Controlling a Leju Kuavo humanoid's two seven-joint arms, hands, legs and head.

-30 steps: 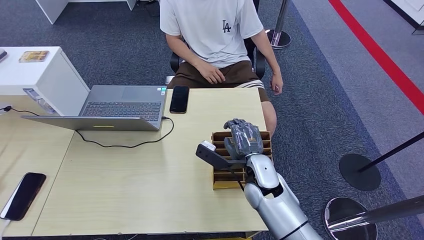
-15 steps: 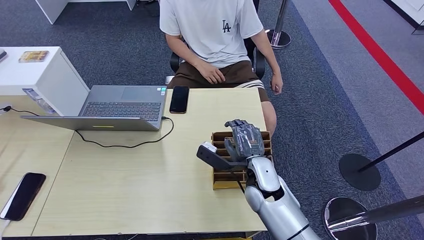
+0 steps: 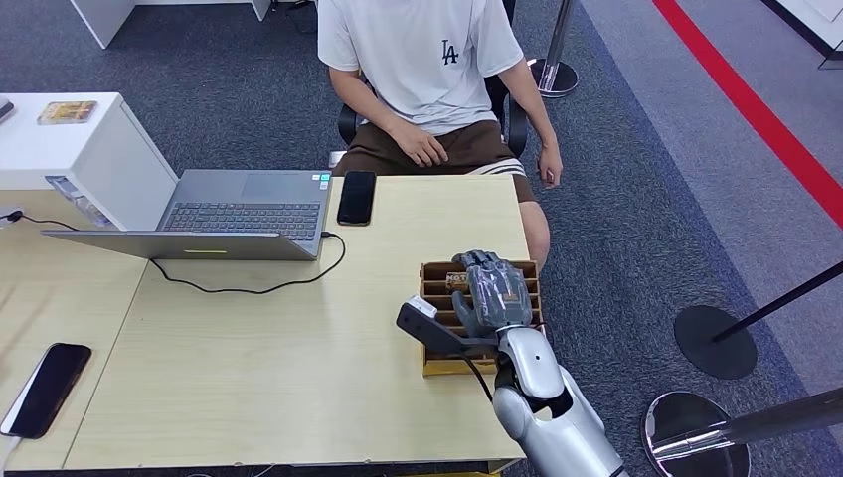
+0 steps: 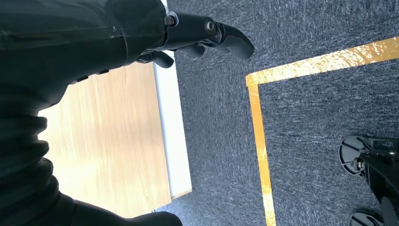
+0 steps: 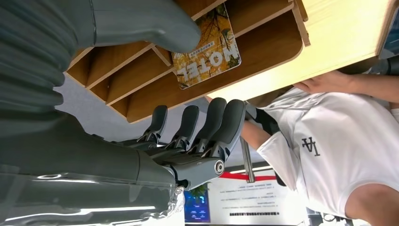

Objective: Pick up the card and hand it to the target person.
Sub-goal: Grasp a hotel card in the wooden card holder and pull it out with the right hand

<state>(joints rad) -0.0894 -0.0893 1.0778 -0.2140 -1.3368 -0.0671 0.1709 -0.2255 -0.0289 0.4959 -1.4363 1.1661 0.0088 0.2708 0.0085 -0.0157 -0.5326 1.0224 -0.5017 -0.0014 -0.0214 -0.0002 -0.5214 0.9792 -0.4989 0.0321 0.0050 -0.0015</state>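
Worktop (image 3: 298,338) scene: hotel card (image 5: 207,49) stood in wooden slotted rack (image 3: 437,358). Right hand (image 3: 489,288) hovered over rack, thumb at card, fingers (image 5: 207,127) apart, nothing gripped. Advice: pinch card edge squarely before lifting.

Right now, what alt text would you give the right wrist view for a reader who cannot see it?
The robot's right hand, thumb and fingers apart, reaches into a slotted wooden card holder around a yellow card printed HOTEL. Beyond the table edge sits a person in a white T-shirt.
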